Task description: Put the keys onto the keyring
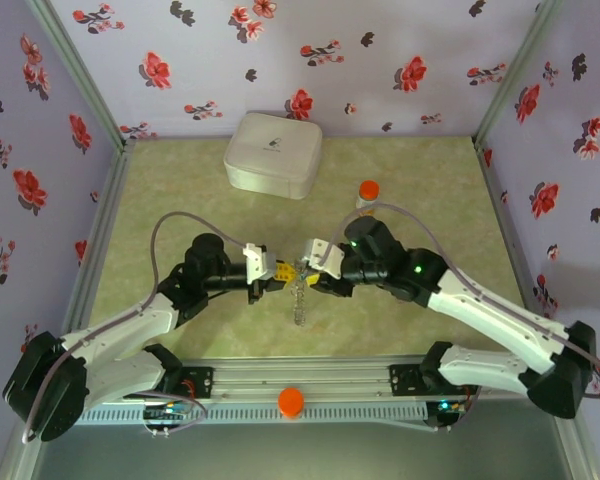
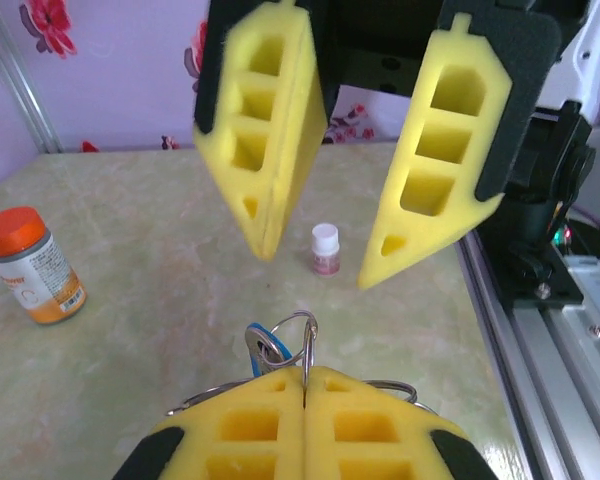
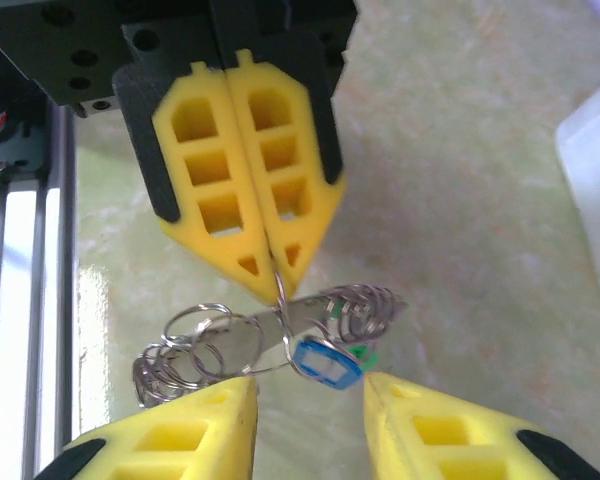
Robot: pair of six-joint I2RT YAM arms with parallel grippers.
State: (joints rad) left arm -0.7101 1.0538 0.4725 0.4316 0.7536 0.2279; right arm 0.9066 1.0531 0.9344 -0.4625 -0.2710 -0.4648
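Key bundle largely unreadable.
In the top view the keyring (image 1: 299,300) is a tiny glint, its keys too small to tell apart. In the left wrist view the left gripper (image 2: 304,375) hides the ring's lower part and most of the blue key (image 2: 263,350). In the right wrist view the green key (image 3: 370,355) sits mostly behind the blue one; the white case (image 3: 595,180) is blurred and cut off.

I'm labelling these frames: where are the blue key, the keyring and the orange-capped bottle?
blue key (image 3: 327,362), right wrist view, its plastic head
keyring (image 3: 208,307), right wrist view, a wire loop
orange-capped bottle (image 2: 38,275), left wrist view, its label
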